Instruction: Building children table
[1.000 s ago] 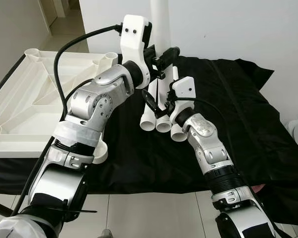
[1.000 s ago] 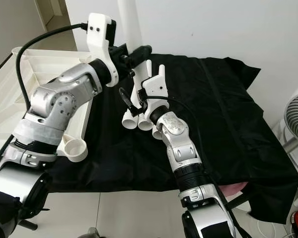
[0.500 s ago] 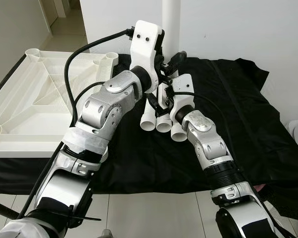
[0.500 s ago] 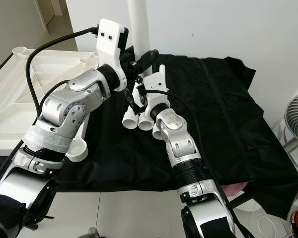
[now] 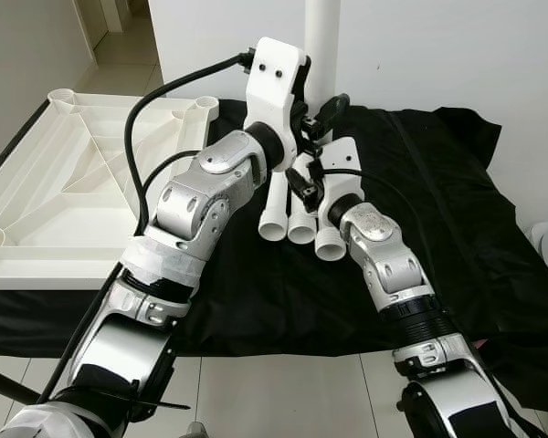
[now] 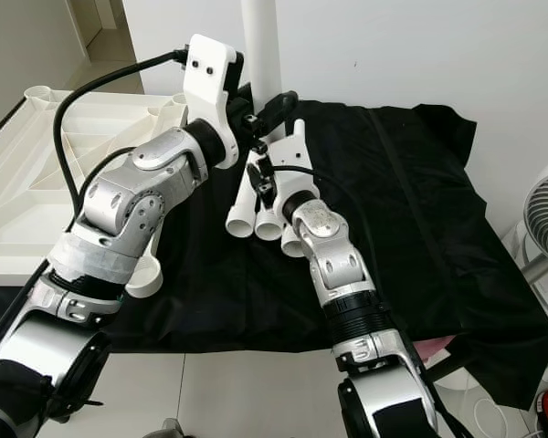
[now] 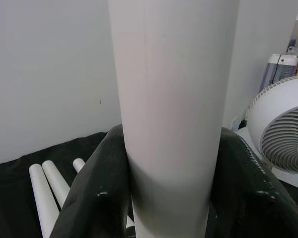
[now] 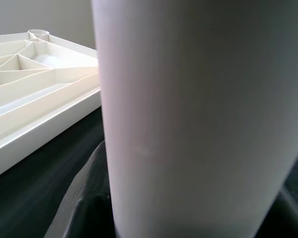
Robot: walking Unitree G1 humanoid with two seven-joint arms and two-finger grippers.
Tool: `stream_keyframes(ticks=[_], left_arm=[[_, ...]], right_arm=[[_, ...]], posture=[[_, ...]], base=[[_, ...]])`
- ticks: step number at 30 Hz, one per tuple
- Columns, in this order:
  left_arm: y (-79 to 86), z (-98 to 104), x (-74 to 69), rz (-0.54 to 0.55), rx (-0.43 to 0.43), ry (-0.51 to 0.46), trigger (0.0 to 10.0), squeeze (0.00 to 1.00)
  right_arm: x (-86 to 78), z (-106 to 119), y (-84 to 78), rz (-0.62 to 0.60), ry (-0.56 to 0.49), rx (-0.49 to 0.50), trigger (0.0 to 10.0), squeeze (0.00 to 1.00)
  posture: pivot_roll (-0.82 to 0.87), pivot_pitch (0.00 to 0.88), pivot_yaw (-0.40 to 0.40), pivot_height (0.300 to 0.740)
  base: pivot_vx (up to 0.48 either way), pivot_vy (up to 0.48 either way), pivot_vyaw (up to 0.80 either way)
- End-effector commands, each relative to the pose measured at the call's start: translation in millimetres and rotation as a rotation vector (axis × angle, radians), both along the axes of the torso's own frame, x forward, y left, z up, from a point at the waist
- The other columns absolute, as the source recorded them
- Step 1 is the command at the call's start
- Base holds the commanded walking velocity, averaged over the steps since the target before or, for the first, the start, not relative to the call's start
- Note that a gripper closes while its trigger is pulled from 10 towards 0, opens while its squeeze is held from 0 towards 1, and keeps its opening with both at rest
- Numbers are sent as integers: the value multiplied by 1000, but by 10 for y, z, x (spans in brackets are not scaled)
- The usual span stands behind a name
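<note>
Tabletop (image 5: 64,196), upturned and white, lies at the left on the black cloth (image 5: 438,210).
Beside it the left gripper (image 7: 164,198) clamps an upright white leg tube (image 5: 321,46); the right gripper (image 5: 303,178) closes on that tube lower down, above three more legs (image 5: 297,214) lying side by side. A fan (image 6: 546,219) stands far right.

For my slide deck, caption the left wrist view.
Left gripper's black fingers clasp an upright white table leg; three spare legs lie on black cloth.
</note>
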State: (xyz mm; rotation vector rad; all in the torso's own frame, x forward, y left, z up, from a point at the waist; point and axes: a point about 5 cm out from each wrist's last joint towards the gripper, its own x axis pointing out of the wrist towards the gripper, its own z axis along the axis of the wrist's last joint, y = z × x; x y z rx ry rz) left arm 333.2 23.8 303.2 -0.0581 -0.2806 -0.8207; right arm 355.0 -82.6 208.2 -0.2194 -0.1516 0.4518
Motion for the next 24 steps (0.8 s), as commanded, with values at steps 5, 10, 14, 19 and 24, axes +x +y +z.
stream_keyframes(ticks=[5, 10, 14, 19, 24], left_arm=[[-55, 9, -56, -37, 12, -30, 10000, 0], [-71, 4, -59, -41, 15, -30, 10000, 0], [-75, 10, -61, -43, 16, -34, 10000, 0], [-72, 29, -59, -40, 12, -43, 10000, 0], [-68, 42, -58, -35, 12, -47, 10000, 0]], right_arm=[[-23, 67, 78, 23, -48, -43, 10000, 0], [-23, 87, 71, 15, -46, -30, 10000, 1000], [-23, 94, 71, 14, -47, -29, 10000, 0], [-23, 101, 73, 13, -57, -33, 10000, 0], [-20, 93, 74, 10, -46, -21, 0, 0]], posture=[[18, 0, -16, 740], [18, 0, -14, 740], [19, 0, -16, 740], [22, 0, -15, 740], [23, 0, -14, 740]], base=[[0, 0, 0], [0, 0, 0], [0, 0, 0], [0, 0, 0], [0, 0, 0]])
